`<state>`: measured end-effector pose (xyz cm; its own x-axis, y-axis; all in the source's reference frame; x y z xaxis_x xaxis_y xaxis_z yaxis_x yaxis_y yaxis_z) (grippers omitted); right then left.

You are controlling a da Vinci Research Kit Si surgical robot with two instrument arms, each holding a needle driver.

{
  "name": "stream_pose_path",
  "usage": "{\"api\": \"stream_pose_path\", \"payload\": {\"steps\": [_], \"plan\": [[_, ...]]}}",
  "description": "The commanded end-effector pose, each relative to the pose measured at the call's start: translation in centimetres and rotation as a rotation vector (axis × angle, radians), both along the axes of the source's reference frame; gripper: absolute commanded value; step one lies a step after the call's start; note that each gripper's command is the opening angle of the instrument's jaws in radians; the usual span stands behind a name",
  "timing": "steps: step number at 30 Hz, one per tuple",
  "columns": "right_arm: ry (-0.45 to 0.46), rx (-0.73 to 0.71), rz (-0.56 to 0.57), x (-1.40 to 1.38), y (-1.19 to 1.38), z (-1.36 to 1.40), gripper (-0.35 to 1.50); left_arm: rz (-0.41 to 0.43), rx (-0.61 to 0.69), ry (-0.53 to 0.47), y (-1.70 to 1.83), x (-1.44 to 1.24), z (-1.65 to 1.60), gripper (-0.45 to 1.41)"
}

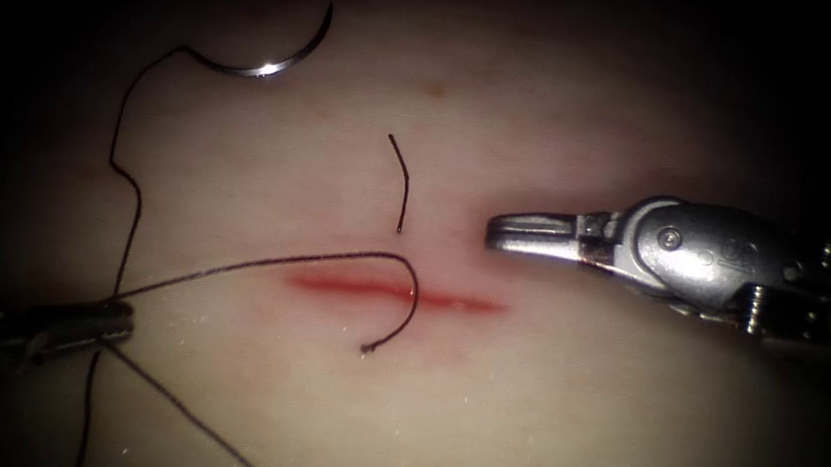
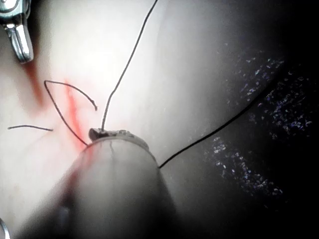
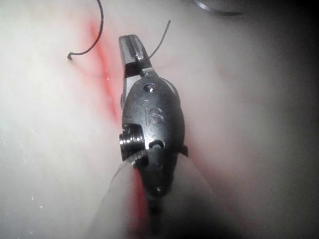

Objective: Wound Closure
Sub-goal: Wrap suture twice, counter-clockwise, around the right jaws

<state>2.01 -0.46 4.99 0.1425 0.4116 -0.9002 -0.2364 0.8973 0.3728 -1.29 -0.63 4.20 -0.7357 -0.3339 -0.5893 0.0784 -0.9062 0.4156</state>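
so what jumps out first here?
The red cut across the pale tissue, with thread arching over it. The right tool, holding nothing, sits just right of the cut's upper edge; the left tool grips the thread at far left. The needle lies loose on the tissue, upper left, not in it.

Bright centre, dark vignetted edges, needle (image 1: 268, 62) glare
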Motion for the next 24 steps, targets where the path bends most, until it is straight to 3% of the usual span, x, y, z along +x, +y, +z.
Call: {"api": "stream_pose_path", "payload": {"steps": [1, 9, 19, 24], "plan": [[0.013, -0.014, -0.007, 0.22, 0.02, 0.21, -0.35, -0.007, -0.001, -0.007, -0.02, -0.06, 0.06, -0.45], [0.092, -0.022, -0.051, 0.82, -0.09, 0.64, -0.35, -0.046, -0.035, -0.062, 0.24, -0.05, 0.03, -0.45], [0.184, 0.007, -0.076, 1.06, -0.23, 0.55, -0.35, -0.070, -0.070, -0.089, 0.47, -0.16, 0.42, -0.45], [0.229, 0.024, -0.068, 1.07, -0.26, 0.53, -0.35, -0.011, -0.064, -0.064, 0.41, -0.30, 0.77, -0.45]]}}
